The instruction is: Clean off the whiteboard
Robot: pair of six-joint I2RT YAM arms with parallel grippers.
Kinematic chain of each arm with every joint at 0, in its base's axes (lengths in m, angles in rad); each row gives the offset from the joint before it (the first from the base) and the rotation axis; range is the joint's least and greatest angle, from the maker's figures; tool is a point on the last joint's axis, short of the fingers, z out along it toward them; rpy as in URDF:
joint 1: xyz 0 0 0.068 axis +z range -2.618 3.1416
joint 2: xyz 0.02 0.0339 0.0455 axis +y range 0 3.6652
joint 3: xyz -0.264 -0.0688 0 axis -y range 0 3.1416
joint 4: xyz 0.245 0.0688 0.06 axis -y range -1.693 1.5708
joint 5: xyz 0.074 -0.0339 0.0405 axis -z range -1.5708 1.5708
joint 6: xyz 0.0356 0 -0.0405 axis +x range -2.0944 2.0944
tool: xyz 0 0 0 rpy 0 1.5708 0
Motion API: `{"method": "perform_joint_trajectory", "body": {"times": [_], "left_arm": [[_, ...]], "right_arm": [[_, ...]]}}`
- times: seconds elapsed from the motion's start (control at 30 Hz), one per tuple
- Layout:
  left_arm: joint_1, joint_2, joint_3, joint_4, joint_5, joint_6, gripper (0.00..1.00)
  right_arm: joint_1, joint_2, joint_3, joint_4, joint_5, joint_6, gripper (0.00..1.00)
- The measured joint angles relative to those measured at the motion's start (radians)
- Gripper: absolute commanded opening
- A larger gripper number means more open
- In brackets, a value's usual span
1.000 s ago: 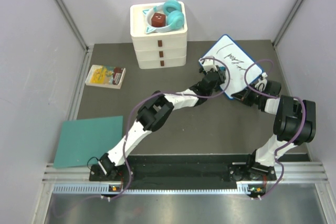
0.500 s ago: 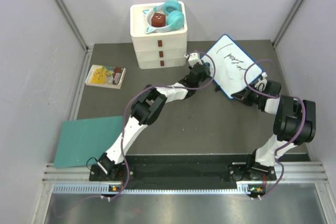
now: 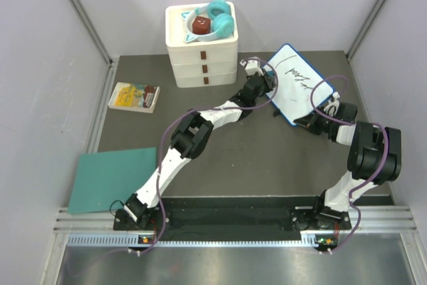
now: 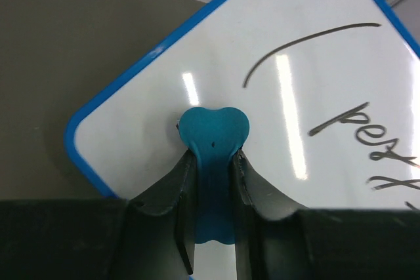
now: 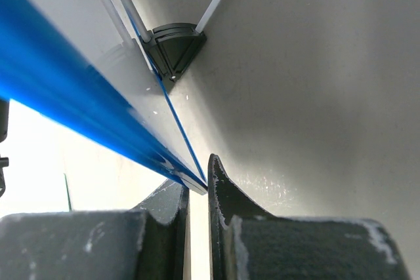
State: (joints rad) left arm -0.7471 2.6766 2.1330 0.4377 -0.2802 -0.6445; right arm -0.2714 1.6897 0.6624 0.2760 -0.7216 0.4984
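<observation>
left fingers [image 4: 178, 191] shifted up whiteboard [image 4: 216, 50] edge, clenched on teal eraser [image 4: 213, 132]; right fingers [image 5: 231, 204] pinch whiteboard rim.

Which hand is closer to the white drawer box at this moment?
Left. The left hand, holding a teal eraser, is just right of the white drawer box, at the whiteboard's adjacent corner. The right hand grips the whiteboard's opposite edge, farther away.

Open mat [image 3: 267, 161] fronts the whiteboard [image 3: 300, 79] (the drawer box [image 3: 202, 65] crowds its left corner).
</observation>
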Motion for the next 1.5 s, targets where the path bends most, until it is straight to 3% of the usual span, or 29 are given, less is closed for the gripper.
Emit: {"method": "perform_joint_trajectory", "body": {"times": [0.2, 0.63, 0.83, 1.23, 1.5], "left_arm": [[-0.053, 0.048, 0.119, -0.004, 0.037, 0.019, 0.00], [-0.196, 0.041, 0.123, 0.040, 0.114, 0.028, 0.00], [-0.277, 0.032, 0.116, 0.040, 0.087, 0.161, 0.00], [-0.268, 0.032, 0.120, 0.040, 0.025, 0.201, 0.00], [-0.174, 0.001, 0.057, 0.024, 0.037, 0.175, 0.00]], "right_arm": [[0.000, 0.000, 0.000, -0.001, 0.000, 0.001, 0.00], [0.000, 0.000, 0.000, -0.004, 0.002, 0.011, 0.00], [-0.006, -0.001, -0.004, -0.011, 0.000, 0.006, 0.00], [-0.005, -0.001, -0.007, -0.003, -0.002, 0.002, 0.00], [-0.005, -0.002, -0.007, -0.002, -0.003, 0.002, 0.00]]}}
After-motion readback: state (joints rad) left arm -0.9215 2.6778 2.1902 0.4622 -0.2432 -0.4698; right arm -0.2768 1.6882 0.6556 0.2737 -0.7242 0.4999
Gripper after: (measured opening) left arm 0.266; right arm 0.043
